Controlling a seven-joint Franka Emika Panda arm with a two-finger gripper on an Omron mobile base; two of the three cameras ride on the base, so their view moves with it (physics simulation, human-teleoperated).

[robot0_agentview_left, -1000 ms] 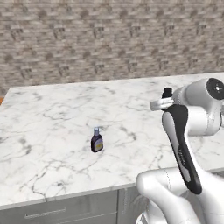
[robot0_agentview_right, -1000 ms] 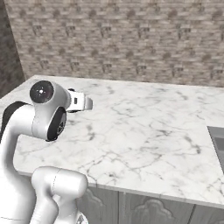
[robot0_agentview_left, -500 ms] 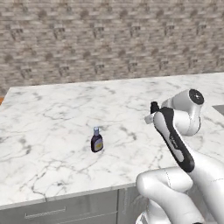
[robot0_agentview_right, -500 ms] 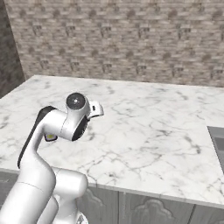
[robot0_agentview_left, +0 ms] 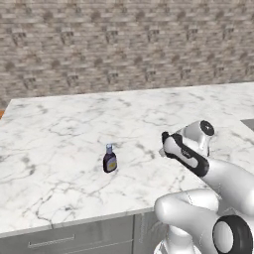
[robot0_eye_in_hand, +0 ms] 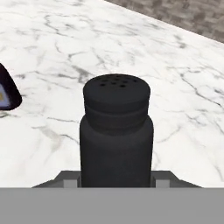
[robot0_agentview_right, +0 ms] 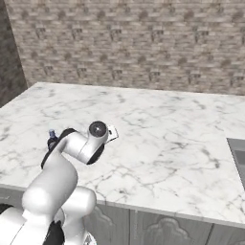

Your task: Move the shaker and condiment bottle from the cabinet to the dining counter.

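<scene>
In the hand view the black shaker point(robot0_eye_in_hand: 116, 127) stands upright, its perforated round top facing me, and my gripper point(robot0_eye_in_hand: 116, 181) is shut on its lower body. The condiment bottle point(robot0_agentview_left: 109, 159), with dark contents, a yellowish label and a blue cap, stands upright on the white marble dining counter point(robot0_agentview_left: 59, 129). My gripper point(robot0_agentview_left: 165, 140) hangs low over the slab, to the right of the bottle and apart from it. The bottle's dark side point(robot0_eye_in_hand: 6, 92) shows at the left edge of the hand view. In the right base view its cap point(robot0_agentview_right: 51, 134) peeks from behind my arm. The cabinet is in view below the counter.
A brick wall point(robot0_agentview_left: 124, 44) rises behind the counter. Grey drawer fronts point(robot0_agentview_left: 59, 239) run below its front edge. A dark grey recess point(robot0_agentview_right: 238, 158) cuts into the counter at the far right. Bare marble point(robot0_agentview_right: 158, 119) spreads beyond the bottle and my arm.
My arm has folded down and the gripper, still holding the shaker, has dropped lower over the counter and moved left, closer to the bottle. The bottle has stayed put.
</scene>
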